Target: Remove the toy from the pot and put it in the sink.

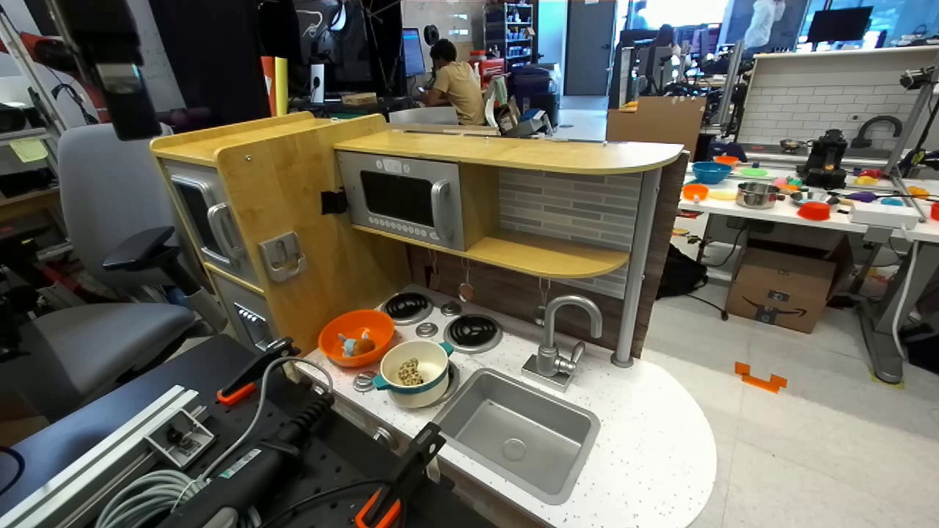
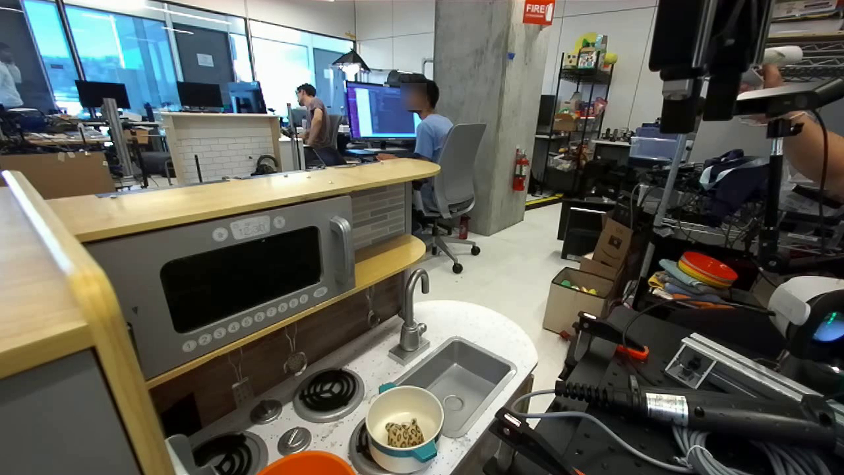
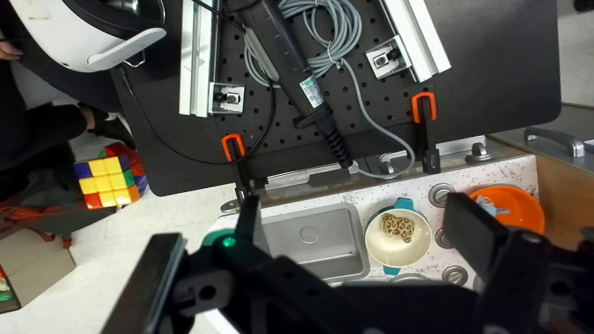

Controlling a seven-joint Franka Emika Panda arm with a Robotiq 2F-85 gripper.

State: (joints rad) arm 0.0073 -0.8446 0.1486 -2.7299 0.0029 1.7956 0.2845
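The gripper (image 3: pixel 357 214) hangs well above the white counter (image 1: pixel 653 433), its fingers (image 3: pixel 253 227) spread wide with nothing between them; below, the spotted toy (image 3: pixel 398 226) lies inside the cream pot (image 3: pixel 394 253), which sits on a burner (image 2: pixel 358 448) just beside the sink (image 3: pixel 329 222); the step in hand, I'd judge, is the approach to the pot; I'd centre over the toy rather than the pot, since the wrist view has it nearer the teal handle (image 3: pixel 403 204) on the side of the black table (image 3: pixel 501 69); I'd narrow the fingers a little before dipping past the rim, pinch the toy's body, and lift straight up before crossing; a low release in the sink, clear of the faucet (image 1: pixel 549 356), should keep it from bouncing out.

Only the wrist view tells me plainly how the fingers stand, yet I can't make out the faucet there; both exterior views have it; in an exterior view the orange bowl (image 1: pixel 370 323) holds a second toy (image 1: pixel 356 346), blue and brown; in an exterior view just a slice of that bowl (image 2: pixel 308 465) shows, contents out of sight.
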